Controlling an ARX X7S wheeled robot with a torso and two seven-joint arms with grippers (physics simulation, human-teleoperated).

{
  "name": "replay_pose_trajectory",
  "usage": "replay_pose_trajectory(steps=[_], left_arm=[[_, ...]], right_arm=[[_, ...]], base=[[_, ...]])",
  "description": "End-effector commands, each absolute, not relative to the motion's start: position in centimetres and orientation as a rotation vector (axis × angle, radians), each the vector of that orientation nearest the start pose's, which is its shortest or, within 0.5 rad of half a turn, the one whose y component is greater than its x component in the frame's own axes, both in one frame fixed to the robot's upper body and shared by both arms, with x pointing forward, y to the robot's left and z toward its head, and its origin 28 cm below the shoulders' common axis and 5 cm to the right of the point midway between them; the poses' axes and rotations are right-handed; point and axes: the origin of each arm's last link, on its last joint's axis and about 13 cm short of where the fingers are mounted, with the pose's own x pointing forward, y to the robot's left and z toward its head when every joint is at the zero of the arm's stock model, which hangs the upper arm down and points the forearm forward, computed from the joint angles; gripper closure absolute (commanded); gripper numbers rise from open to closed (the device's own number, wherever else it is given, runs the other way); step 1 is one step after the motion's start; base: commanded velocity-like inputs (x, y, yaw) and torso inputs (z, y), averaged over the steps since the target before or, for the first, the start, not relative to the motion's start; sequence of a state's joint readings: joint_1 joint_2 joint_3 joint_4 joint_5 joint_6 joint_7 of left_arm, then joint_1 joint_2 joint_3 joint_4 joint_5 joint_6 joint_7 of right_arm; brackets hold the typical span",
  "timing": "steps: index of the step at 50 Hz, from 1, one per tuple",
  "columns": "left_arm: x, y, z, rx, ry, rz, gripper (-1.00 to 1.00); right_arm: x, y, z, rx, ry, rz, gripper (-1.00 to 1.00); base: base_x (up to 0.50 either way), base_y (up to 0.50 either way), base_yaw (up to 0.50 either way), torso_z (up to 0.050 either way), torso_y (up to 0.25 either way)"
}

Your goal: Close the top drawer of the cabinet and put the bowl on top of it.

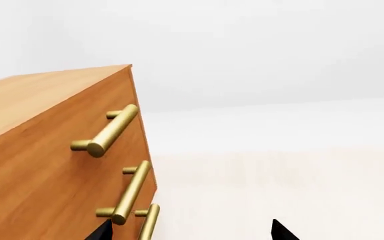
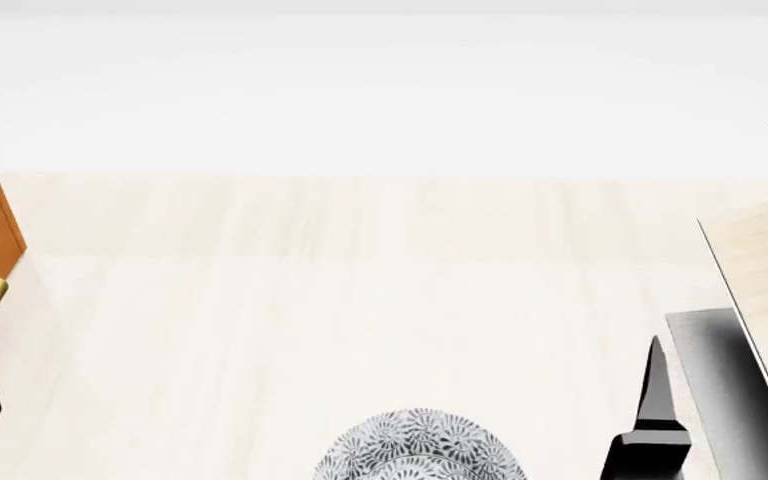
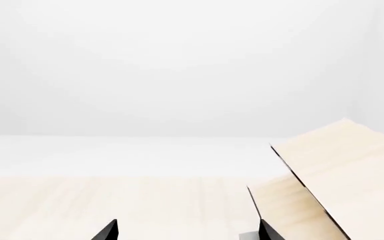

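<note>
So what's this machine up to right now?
A two-armed robot stands on a pale floor, holding nothing. Its left gripper is open beside an orange-brown cabinet with brass-handled drawers; the top drawer looks flush with the ones below. The patterned bowl sits low in the head view, in front of the robot, untouched. The right gripper is open near a pale wood structure.

Beside your left claw [image 1: 188, 231], whose tips are black, the cabinet [image 1: 38, 150] is orange-brown wood with brass-gold bar handles [image 1: 112, 131]. Between your two claws you have the bowl [image 2: 418, 448], white with a dense dark grey-blue floral pattern. Your right claw [image 3: 188, 231] is black too, and next to it stands a pale wood structure [image 3: 339, 170] with dark edges. The surface [image 2: 357, 300] is pale cream.
</note>
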State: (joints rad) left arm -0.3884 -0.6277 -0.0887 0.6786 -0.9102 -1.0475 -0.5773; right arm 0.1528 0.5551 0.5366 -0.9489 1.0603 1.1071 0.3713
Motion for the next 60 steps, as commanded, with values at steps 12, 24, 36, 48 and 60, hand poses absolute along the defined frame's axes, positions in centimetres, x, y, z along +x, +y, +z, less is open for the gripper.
replay_pose_trajectory(steps=[12, 24, 36, 48, 60], left_arm=[[18.0, 26.8, 19.0, 0.104, 0.056, -0.009, -1.00], [17.9, 26.7, 19.5, 0.073, 0.077, -0.051, -1.00], [19.0, 26.2, 20.4, 0.068, 0.084, -0.130, -1.00], [23.5, 25.4, 21.9, 0.051, 0.157, -0.228, -1.00], [29.2, 24.7, 23.5, 0.010, 0.209, -0.257, -1.00]], right_arm=[[15.7, -17.4, 19.2, -0.033, -0.064, 0.005, -1.00], [15.5, -17.6, 18.9, -0.029, -0.061, 0.001, -1.00], [15.5, -17.6, 18.7, -0.034, -0.077, 0.009, -1.00], [15.5, -18.0, 18.8, -0.012, -0.058, 0.034, -1.00], [16.8, -18.0, 19.0, -0.015, -0.057, 0.043, -1.00]], base=[[0.00, 0.00, 0.00, 0.000, 0.000], [0.00, 0.00, 0.00, 0.000, 0.000], [0.00, 0.00, 0.00, 0.000, 0.000], [0.00, 0.00, 0.00, 0.000, 0.000], [0.00, 0.00, 0.00, 0.000, 0.000]])
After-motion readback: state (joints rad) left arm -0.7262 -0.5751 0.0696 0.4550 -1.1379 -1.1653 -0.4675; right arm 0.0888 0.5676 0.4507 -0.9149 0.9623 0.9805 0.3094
